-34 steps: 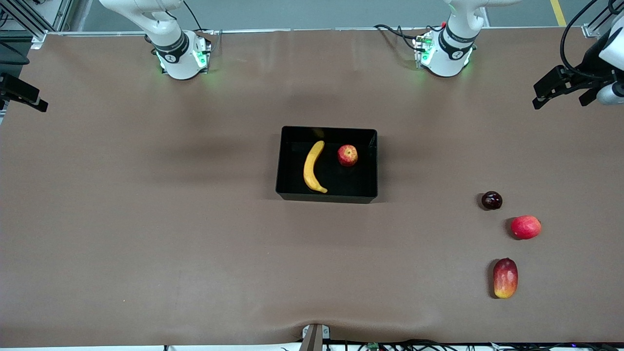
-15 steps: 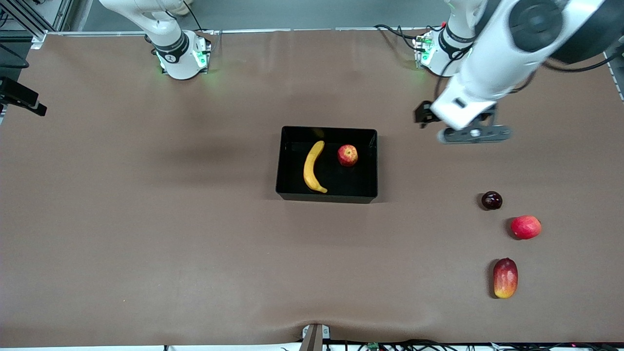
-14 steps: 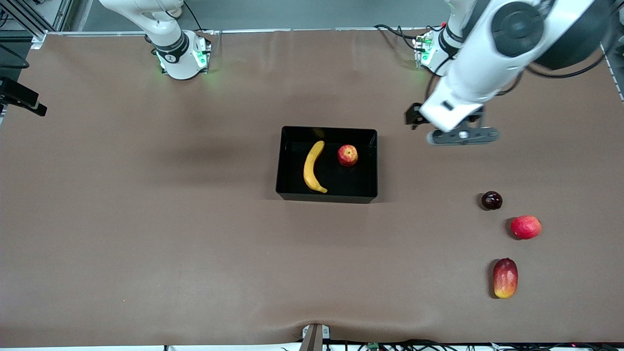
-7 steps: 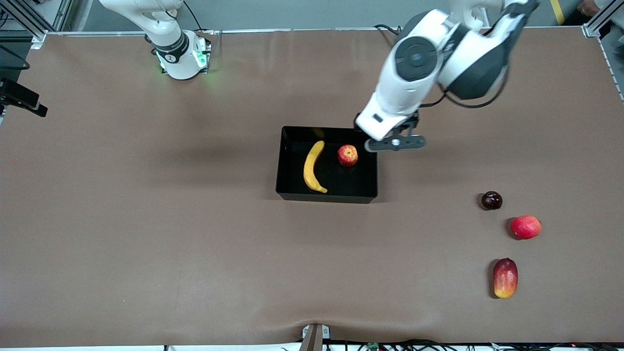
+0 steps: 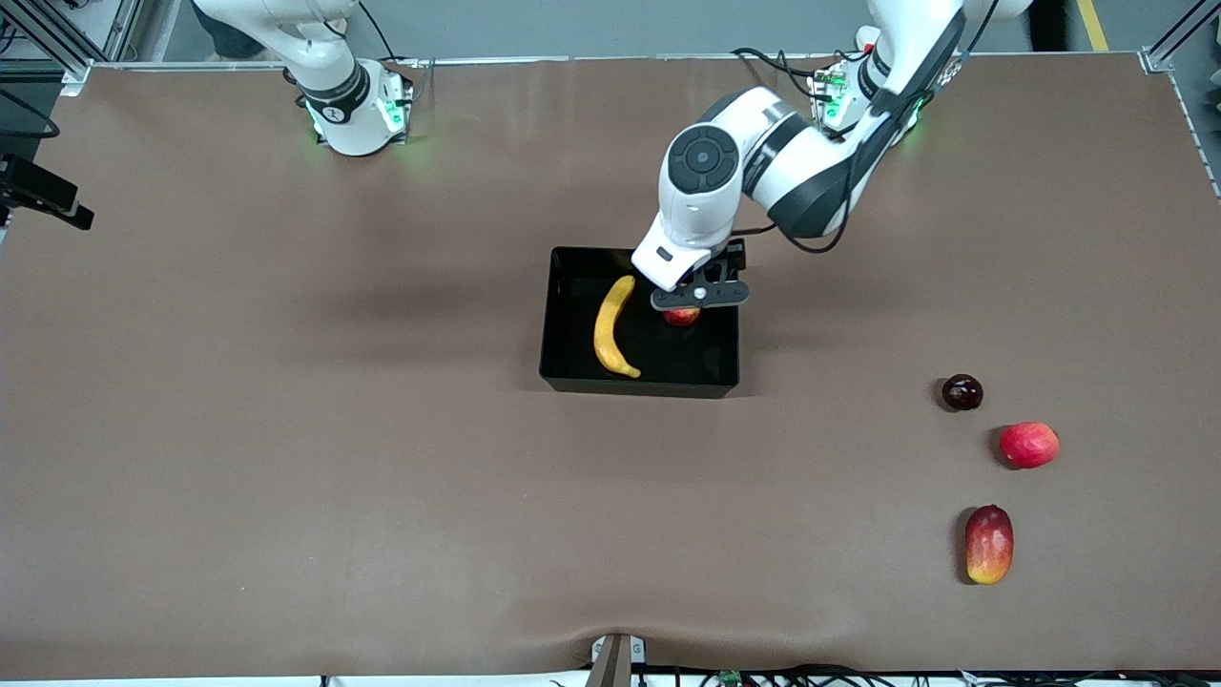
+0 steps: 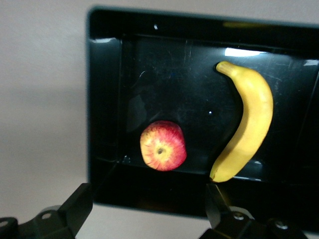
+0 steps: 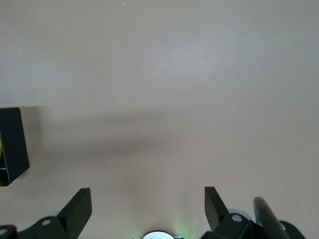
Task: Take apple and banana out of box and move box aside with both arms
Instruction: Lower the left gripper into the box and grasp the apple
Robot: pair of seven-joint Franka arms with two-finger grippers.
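The black box (image 5: 637, 387) stands mid-table, with the yellow banana (image 5: 610, 326) and the red apple (image 5: 681, 318) lying in it. My left gripper (image 5: 699, 296) hangs open over the box, right above the apple, which it partly covers in the front view. In the left wrist view the apple (image 6: 163, 145) and banana (image 6: 249, 129) lie apart on the box floor inside its wall (image 6: 104, 124), and the left gripper (image 6: 148, 206) holds nothing. My right gripper (image 7: 148, 204) waits open over bare table by its base, with one box corner (image 7: 11, 144) in sight.
A dark plum (image 5: 962, 392), a round red fruit (image 5: 1028, 445) and a red-and-yellow mango (image 5: 988, 544) lie toward the left arm's end of the table, nearer to the front camera than the box. My right gripper (image 5: 43, 191) juts in at the right arm's end.
The left arm has swung in from its end of the table and lowered its open gripper over the box, above the apple. The right arm and all the fruits have stayed put.
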